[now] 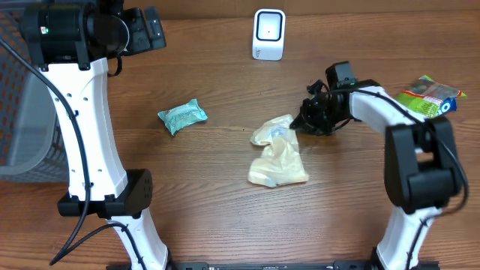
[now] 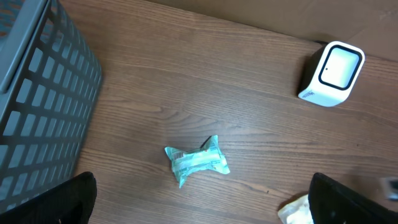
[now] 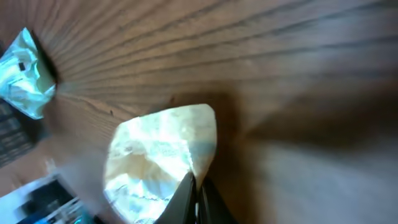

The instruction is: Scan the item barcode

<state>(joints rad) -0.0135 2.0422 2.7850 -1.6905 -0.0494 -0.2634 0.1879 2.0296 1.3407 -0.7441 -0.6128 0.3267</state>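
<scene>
Gripper point(image 3: 196, 185) tight on pouch point(image 3: 155, 155) (wrist view only)

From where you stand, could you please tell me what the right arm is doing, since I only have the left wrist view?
Observer: The right gripper is shut on an edge of the pale yellow packet.
Operator: Thank you; is anything else lying on that side?
Observer: A green snack bag lies near the right edge of the table, apart from the gripper.
Operator: And where is that gripper relative to the scanner?
Observer: It is to the scanner's right and nearer the robot's side.
</scene>
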